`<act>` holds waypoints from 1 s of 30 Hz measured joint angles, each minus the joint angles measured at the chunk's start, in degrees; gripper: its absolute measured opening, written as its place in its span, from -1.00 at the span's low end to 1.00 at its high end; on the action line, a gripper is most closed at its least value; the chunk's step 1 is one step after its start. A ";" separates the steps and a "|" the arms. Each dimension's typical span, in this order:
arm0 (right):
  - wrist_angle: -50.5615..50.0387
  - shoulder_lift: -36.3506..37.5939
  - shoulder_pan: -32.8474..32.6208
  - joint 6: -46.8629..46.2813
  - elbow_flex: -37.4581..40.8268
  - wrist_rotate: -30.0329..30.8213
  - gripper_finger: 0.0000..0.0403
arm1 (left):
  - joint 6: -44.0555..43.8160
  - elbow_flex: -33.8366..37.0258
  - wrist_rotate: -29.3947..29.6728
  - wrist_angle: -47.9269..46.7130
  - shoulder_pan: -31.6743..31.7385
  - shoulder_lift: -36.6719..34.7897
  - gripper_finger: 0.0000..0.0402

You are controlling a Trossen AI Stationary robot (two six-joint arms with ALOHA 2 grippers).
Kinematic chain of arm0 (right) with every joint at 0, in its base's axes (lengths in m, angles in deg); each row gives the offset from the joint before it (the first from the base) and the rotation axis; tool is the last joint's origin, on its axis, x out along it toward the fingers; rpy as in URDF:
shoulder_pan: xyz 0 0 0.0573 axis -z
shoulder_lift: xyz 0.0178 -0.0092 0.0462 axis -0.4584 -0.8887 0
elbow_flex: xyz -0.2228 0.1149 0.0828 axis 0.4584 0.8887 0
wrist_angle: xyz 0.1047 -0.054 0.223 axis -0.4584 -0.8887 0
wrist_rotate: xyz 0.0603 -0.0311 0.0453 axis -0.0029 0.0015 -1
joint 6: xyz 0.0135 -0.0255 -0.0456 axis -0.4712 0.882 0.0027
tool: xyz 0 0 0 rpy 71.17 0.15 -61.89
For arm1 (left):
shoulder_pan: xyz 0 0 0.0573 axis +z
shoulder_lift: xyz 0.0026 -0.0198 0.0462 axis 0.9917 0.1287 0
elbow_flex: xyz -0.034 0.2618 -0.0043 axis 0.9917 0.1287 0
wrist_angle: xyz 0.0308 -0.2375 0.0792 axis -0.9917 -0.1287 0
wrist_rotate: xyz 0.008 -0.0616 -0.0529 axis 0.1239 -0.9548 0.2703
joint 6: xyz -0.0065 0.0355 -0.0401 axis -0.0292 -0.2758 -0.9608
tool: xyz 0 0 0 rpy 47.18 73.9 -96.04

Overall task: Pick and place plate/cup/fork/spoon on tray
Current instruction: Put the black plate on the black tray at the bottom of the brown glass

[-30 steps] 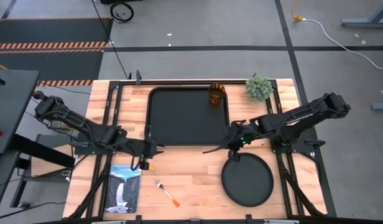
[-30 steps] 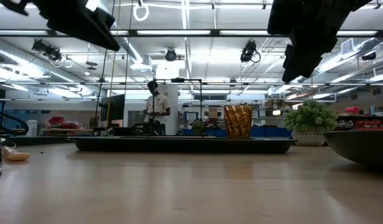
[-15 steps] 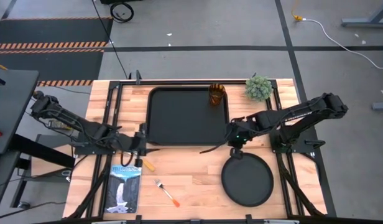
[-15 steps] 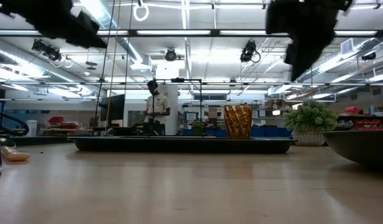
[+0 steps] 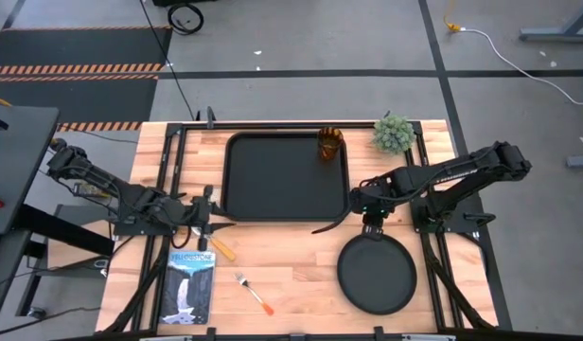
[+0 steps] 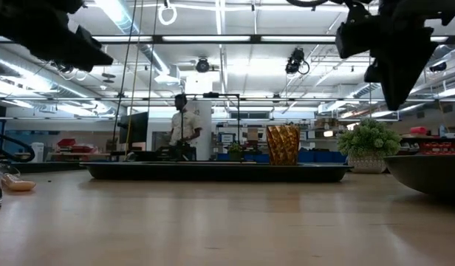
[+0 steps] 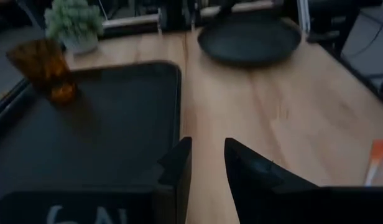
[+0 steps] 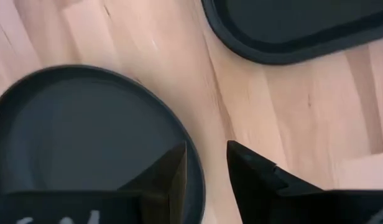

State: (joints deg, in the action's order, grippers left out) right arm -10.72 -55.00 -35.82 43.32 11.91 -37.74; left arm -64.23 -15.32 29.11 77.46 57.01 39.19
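Currently lining up on the plate [image 5: 377,277] with the right gripper [image 5: 370,223], by the look of it: hanging over the rim at the plate's 12 o'clock, well clear of the table in the low view, fingers slightly parted, gripping nothing. Plate itself sitting on bare wood at 5 o'clock off the tray [image 5: 282,180], near but not touching. Already inside the tray, at its 1 o'clock corner: the cup [image 5: 329,144]. Out on the wood at 7 o'clock: the fork [image 5: 254,292]; nearer the tray's 7 o'clock corner, the spoon [image 5: 222,250]. Waiting at the tray's 8 o'clock corner: left gripper [image 5: 216,214], fingers a little apart, empty. Expect stiff, fairly light, matte, so decent friction. Lying flat, so no getting underneath. Pinch the raised rim at that 12 o'clock edge, one finger inside, one outside, and bite deep. Watch for droop from the off-centre hold; lift level and slow. Probably hard enough to chip if dropped.
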 joint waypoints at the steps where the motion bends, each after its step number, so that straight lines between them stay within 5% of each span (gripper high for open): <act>1: -0.22 0.33 0.00 -0.01 0.07 0.33 -0.40 | -0.27 -0.11 0.60 1.90 0.02 0.04 -0.49; 11: 7.54 0.96 0.02 0.49 0.10 1.83 -0.40 | 0.24 0.00 1.79 3.78 0.74 -0.02 -0.49; 30: 7.20 0.94 0.00 -0.62 0.10 1.97 -0.41 | 0.19 -0.02 1.80 3.75 0.78 -0.02 -0.49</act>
State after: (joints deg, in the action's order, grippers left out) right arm -3.51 -54.06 -35.82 42.70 12.02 -35.77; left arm -64.04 -15.35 30.91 81.21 57.79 39.16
